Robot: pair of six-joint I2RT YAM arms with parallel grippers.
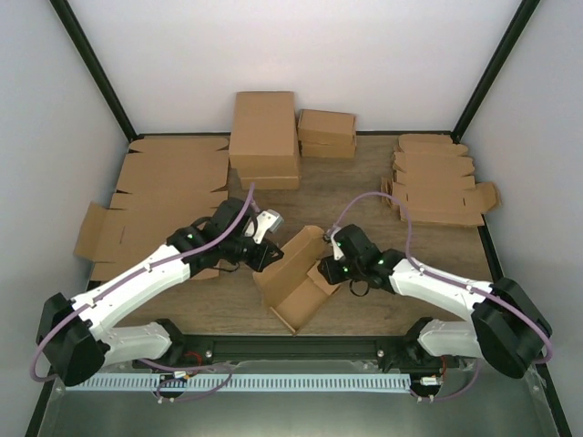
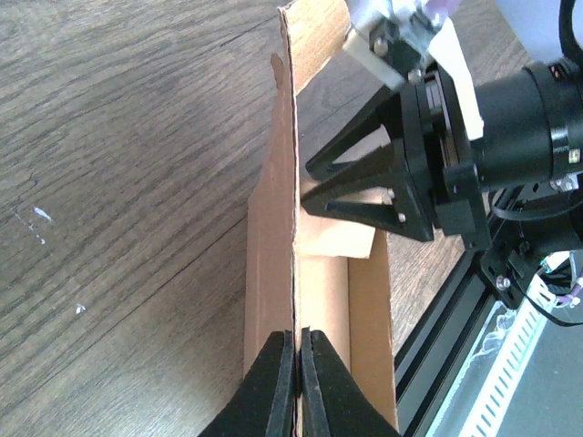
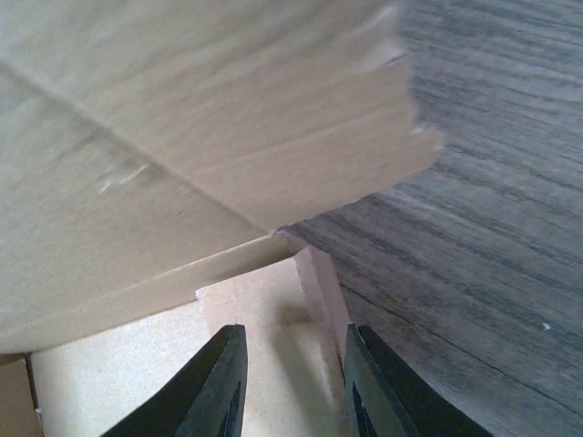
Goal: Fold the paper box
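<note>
While left fingers (image 2: 271, 387) pinch the paper box (image 1: 296, 296) wall, right fingers (image 3: 217, 391) stand spread.

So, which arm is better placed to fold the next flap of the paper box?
Probably the right. The right gripper is open at a small flap inside the paper box, free to push it. The left gripper is shut on the upright wall and should rather hold it.

You had bare table (image 1: 346, 177) open mid-far, right of centre. Flat sheets (image 1: 164, 191) blocked left edge; folded boxes (image 1: 264, 137) far edge; blank stack (image 1: 437, 177) far-right corner. Paper box (image 1: 296, 278) occupied near-edge middle.
</note>
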